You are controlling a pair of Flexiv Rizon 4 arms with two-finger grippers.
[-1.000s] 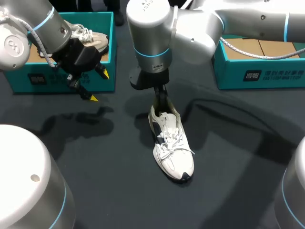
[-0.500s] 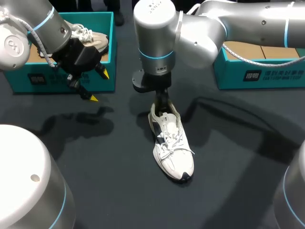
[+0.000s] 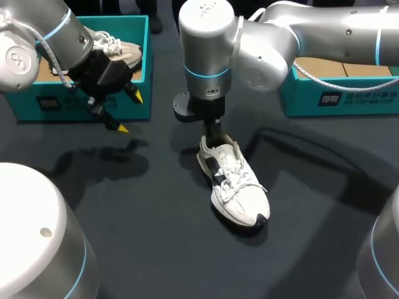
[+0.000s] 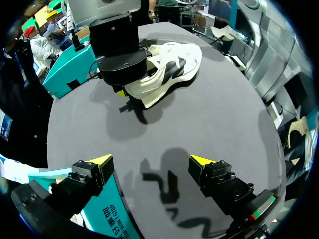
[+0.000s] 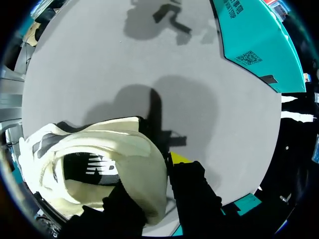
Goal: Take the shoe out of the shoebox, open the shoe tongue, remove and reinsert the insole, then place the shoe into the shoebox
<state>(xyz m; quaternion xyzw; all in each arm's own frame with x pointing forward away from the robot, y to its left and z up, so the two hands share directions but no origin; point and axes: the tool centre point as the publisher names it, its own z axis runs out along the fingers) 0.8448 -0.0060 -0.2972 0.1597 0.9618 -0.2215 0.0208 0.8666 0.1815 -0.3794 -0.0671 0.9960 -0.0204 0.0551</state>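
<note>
Shoe [image 3: 238, 190] rests with heel pinched in right hand [image 3: 214, 132].

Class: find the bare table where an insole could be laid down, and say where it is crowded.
Bare: table between shoe and left shoebox, and ahead of the toe. Crowded: the heel, gripped by the right gripper.

The shoe [image 3: 235, 187] lies mid-table, its heel taken up by the right gripper [image 3: 214, 132] clamped on it; toe and both flanks stand open. The left gripper [image 3: 131, 113], fingers spread, hangs before the shoebox [image 3: 22, 103] at the far left edge. A second teal box [image 3: 349, 99] walls the far right. Open table [image 3: 143, 224] runs from the shoe to the near edge.
</note>
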